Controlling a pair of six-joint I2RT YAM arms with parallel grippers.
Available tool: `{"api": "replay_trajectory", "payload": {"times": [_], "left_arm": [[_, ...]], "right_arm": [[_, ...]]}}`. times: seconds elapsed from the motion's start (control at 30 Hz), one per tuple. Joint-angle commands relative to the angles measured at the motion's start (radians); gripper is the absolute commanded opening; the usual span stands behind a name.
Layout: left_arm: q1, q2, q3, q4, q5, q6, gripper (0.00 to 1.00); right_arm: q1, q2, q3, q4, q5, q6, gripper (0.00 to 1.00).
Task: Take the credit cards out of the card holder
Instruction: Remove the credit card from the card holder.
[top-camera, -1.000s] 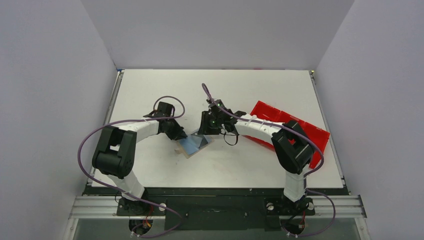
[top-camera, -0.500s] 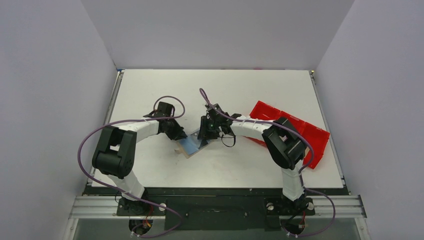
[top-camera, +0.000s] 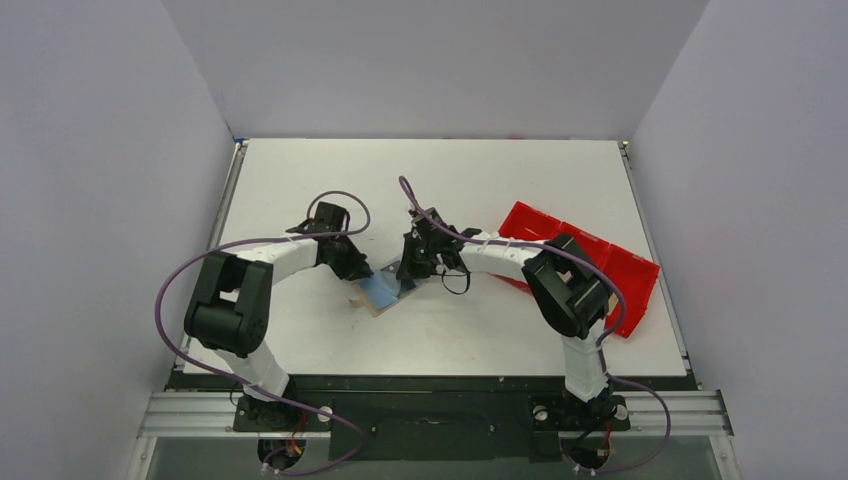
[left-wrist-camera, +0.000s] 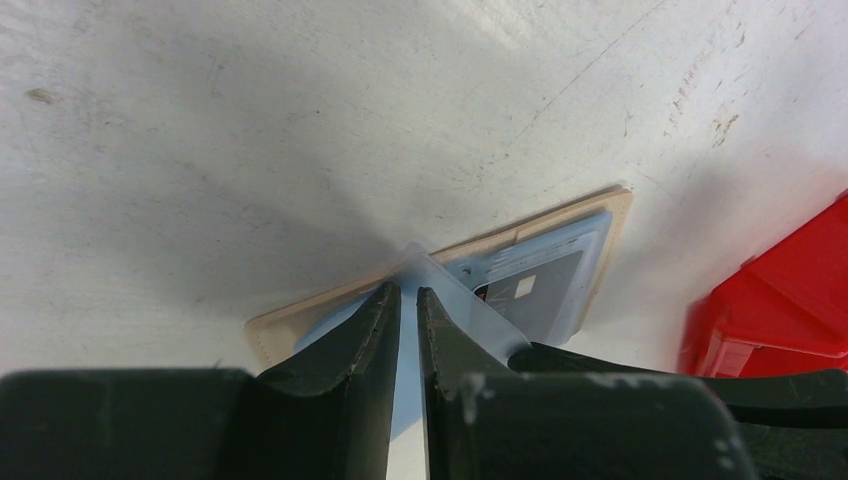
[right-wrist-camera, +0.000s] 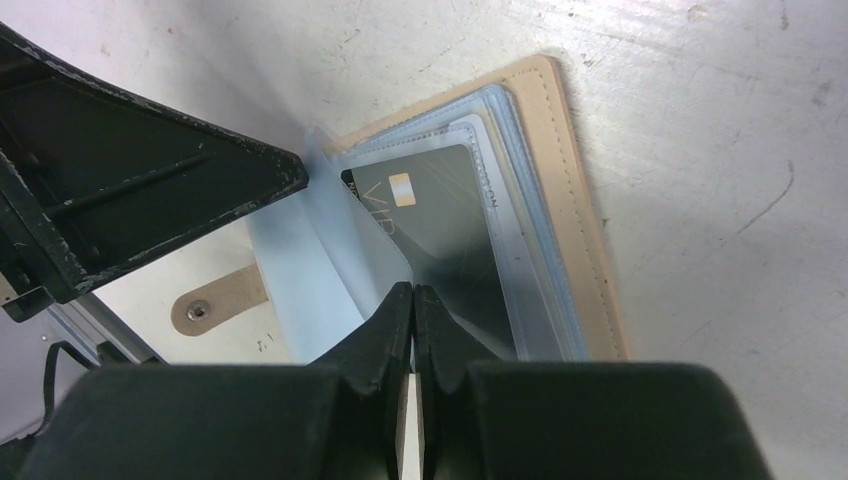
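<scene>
Both arms meet at the middle of the desk (top-camera: 480, 330) in the top view, and the card holder (top-camera: 383, 292) lies open and flat between them. The red tray (top-camera: 590, 262) sits well apart, at the right of that frame.

The left tool (left-wrist-camera: 408, 292) comes in from the holder's left side. Its fingers are pinched almost together on a pale, see-through plastic leaf (right-wrist-camera: 300, 260), which it holds lifted off the stack.

Now the right tool (right-wrist-camera: 413, 290): jaws fully closed, tips meeting at the bottom centre of the right wrist frame. They sit right on the near edge of the sleeve covering a dark card (right-wrist-camera: 440, 240). Whether they have caught the card itself or only plastic, I cannot tell.

This relation decides the next move. The credit cards sit in sleeves fanned over the tan flap. The dark one's long axis runs from the upper middle of the right wrist frame down toward the right tool. That makes the right arm the nearer 1, and I judge a straight pull back along that axis to be the line.

Beside the gold chip (right-wrist-camera: 402, 187) there is slanted lettering that looks like "VIP". The small print in the left wrist view is too fine to read.
</scene>
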Motion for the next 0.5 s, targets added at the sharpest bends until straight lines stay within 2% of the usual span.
{"api": "replay_trajectory", "payload": {"times": [0.0, 0.23, 0.47], "left_arm": [[0.014, -0.058, 0.058, -0.094, -0.051, 0.051, 0.11], [0.037, -0.181, 0.101, -0.201, -0.095, 0.091, 0.21], [0.050, -0.234, 0.124, -0.248, -0.071, 0.106, 0.22]], "right_arm": [[0.015, -0.030, 0.004, 0.045, -0.014, 0.001, 0.00], [0.048, -0.057, 0.017, 0.034, -0.013, -0.019, 0.00], [0.094, -0.038, 0.074, -0.016, -0.005, -0.053, 0.00]]}}
